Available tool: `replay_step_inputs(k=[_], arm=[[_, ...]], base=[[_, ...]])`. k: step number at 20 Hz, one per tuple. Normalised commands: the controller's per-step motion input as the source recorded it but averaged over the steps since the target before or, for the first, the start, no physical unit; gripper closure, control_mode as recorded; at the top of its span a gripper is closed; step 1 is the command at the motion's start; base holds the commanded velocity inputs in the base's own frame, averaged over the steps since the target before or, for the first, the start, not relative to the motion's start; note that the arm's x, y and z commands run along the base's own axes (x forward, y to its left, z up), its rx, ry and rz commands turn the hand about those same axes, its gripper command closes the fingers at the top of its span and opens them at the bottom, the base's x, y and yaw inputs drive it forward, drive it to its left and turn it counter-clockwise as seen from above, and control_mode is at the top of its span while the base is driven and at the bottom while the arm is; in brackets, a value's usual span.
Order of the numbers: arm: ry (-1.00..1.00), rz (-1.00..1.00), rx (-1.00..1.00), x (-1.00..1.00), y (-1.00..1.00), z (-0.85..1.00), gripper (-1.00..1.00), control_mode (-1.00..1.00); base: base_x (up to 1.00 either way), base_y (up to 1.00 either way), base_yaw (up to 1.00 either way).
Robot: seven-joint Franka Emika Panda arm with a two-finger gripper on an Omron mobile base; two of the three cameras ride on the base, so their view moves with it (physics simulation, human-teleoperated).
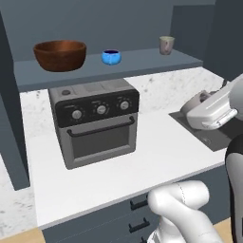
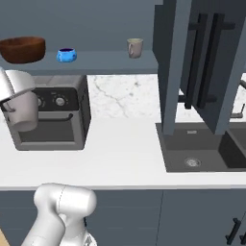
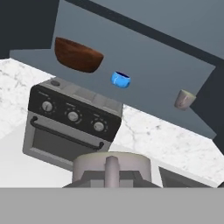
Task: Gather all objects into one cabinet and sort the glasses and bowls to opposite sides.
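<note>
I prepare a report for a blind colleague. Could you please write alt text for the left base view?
An open dark blue cabinet shelf holds a large brown wooden bowl at the left, a small blue bowl in the middle and a beige cup at the right. Below, a grey toaster oven stands on a white counter; the white arm rises at the right.

Dark reddish-brown wooden bowl (image 1: 60, 54), glossy bright blue bowl (image 1: 111, 57) with dark inside, beige-grey cup (image 1: 166, 45), blue-grey cabinet shelf (image 1: 142, 61), grey toaster oven (image 1: 95, 121) with black panel, white grey-veined marble backsplash (image 2: 126, 96), white counter (image 1: 142, 156), dark sink (image 2: 202, 153).
</note>
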Motion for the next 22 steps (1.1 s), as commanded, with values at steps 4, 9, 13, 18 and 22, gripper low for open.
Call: replay_step_inputs(k=[4,9,13,18,22], arm=[[0.00,0.00,0.00,0.00,0.00,0.00,1.00,1.00],[0.00,0.00,0.00,0.00,0.00,0.00,1.00,1.00],[0.00,0.00,0.00,0.00,0.00,0.00,1.00,1.00],[0.00,0.00,0.00,0.00,0.00,0.00,1.00,1.00],[0.00,0.00,0.00,0.00,0.00,0.00,1.00,1.00]], base=[[0.97,-0.07,-0.11],[0.65,0.02,-0.02],[0.60,0.00,0.00],[0.39,0.00,0.00],[0.27,0.00,0.00]])
